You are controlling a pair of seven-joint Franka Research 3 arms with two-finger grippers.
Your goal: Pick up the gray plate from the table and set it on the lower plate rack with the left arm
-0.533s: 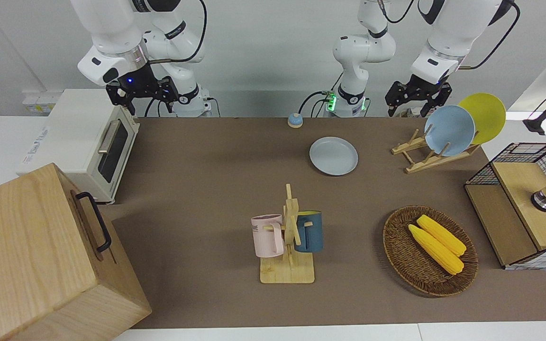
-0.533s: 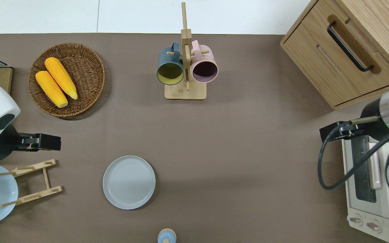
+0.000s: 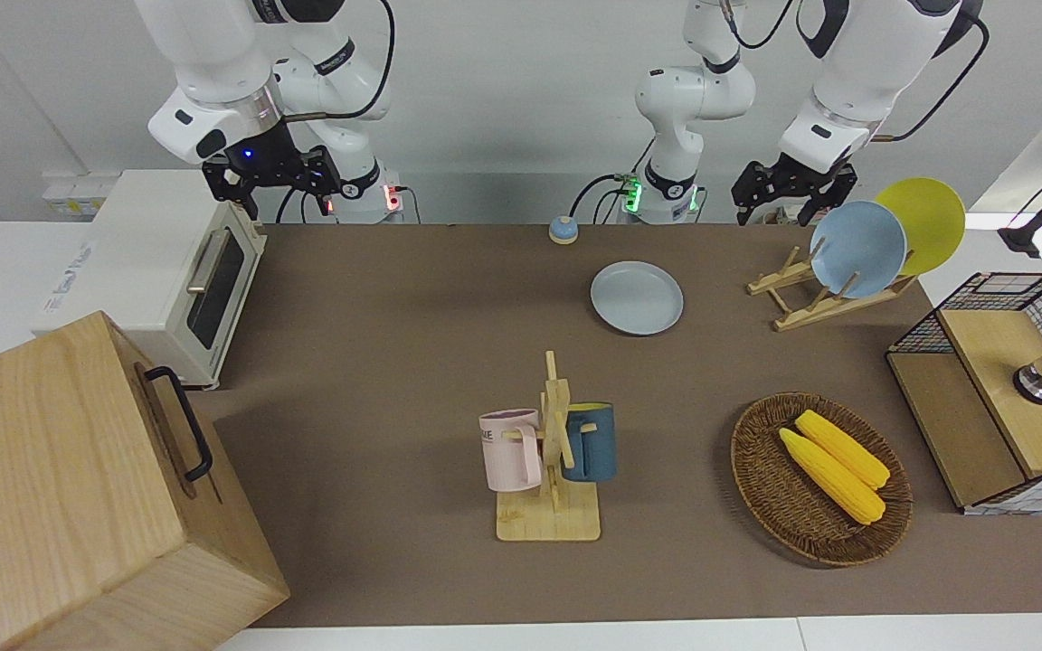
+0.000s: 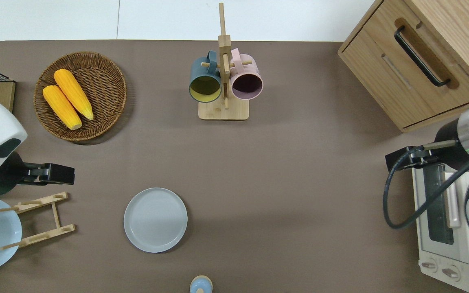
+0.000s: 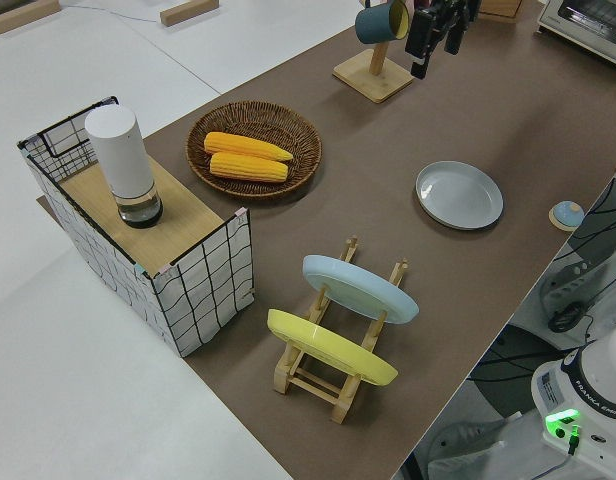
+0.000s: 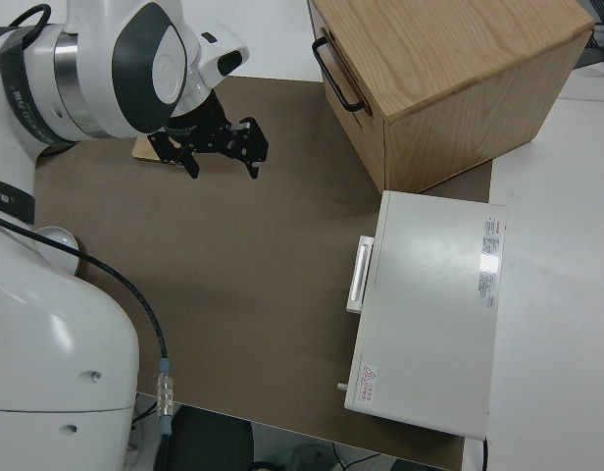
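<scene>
On the table (image 4: 283, 171) you'll find the gray plate (image 4: 155, 219) lying flat, untouched, approx. mid-table and toward the robots' edge, beside the lower plate rack (image 4: 41, 220), which sits toward the left arm's end. Rack carries a sky-blue plate (image 3: 857, 249) and a yellow plate (image 3: 926, 220) leaning in its slots at the outer end; the pegs nearest the gray plate hold nothing. Left arm reaches down from its base w/ wrist bent; left gripper (image 4: 57, 173) hangs in the air, over bare tabletop just off the rack's farther rail per overhead view, fingers pointing almost straight down. It holds nothing; fingers appear spread apart in the front view (image 3: 788, 192). Well apart from the gray plate. Right arm is parked; right gripper (image 6: 221, 149) has its fingers spread, empty.
</scene>
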